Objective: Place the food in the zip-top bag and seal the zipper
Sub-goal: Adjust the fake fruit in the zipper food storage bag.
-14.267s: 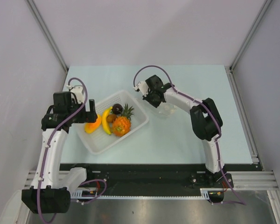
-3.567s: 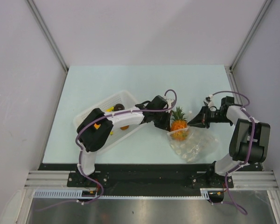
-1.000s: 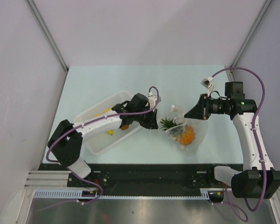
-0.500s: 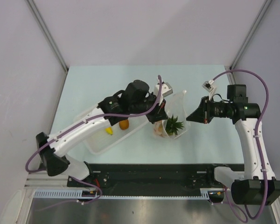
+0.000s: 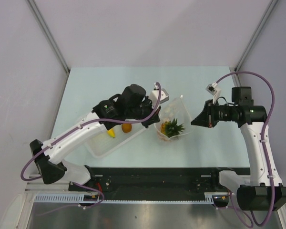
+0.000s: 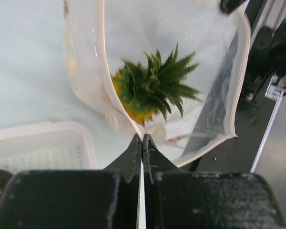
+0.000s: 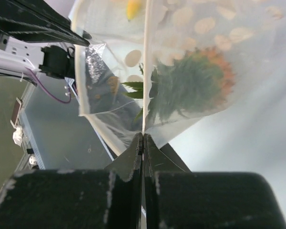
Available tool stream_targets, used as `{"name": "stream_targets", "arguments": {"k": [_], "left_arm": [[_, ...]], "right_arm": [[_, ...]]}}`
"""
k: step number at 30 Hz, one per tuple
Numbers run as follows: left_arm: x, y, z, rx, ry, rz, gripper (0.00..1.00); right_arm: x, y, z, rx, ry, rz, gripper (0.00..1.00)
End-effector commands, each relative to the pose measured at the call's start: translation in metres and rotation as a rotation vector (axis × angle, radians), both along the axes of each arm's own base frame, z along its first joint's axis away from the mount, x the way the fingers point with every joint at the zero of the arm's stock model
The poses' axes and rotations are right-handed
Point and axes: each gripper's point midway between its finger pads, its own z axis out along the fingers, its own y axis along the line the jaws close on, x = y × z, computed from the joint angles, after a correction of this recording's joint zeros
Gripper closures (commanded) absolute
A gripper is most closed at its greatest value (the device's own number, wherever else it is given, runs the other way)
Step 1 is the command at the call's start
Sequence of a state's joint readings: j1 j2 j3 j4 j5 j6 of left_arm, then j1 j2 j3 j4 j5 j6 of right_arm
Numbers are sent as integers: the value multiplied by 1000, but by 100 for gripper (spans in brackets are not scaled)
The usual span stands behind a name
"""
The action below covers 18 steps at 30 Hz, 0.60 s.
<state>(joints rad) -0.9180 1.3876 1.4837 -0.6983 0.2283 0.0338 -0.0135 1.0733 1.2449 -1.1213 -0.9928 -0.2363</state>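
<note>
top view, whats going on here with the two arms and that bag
Both arms are holding the zip-top bag open between them. The left tool is pinched shut on one side of its rim and the right tool on the other. The pineapple is already inside. The banana and the orange piece lie in the white basket, and the zipper is not sealed.

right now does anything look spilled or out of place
Nothing stands out: the orange toy pineapple sits inside the clear dotted zip-top bag, its rim pinched by the left tool and right tool; nothing spilled.
</note>
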Motion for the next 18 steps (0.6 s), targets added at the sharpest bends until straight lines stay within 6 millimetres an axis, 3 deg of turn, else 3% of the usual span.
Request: {"name": "stream_targets", "arguments": {"k": [1, 3, 5, 7, 10, 11, 12, 13, 14, 16, 18], "left_arm": [[-6, 5, -69, 139, 119, -8, 100], [2, -4, -71, 138, 150, 5, 100], [16, -12, -43, 36, 153, 38, 100], [32, -15, -31, -11, 77, 93, 100], [37, -4, -67, 87, 143, 138, 100], [39, -4, -62, 75, 160, 141, 100], [39, -2, -59, 48, 191, 158, 100], [45, 2, -36, -31, 160, 174, 100], [48, 6, -33, -54, 145, 192, 99], [53, 10, -14, -120, 99, 185, 98], [47, 9, -6, -136, 75, 141, 100]], "right_arm": [[9, 1, -27, -50, 47, -18, 100], [21, 3, -24, -59, 81, -28, 100], [26, 4, -9, -40, 75, -16, 100], [27, 2, -17, -49, 123, -34, 100], [20, 2, -52, -75, 242, -35, 100], [21, 0, -55, -77, 256, -46, 100], [28, -1, -46, -80, 221, -56, 100], [36, -7, -39, -85, 193, -80, 100], [42, -10, -31, -101, 155, -93, 100], [45, -12, -15, -114, 98, -92, 100], [36, -11, -11, -112, 114, -71, 100]]}}
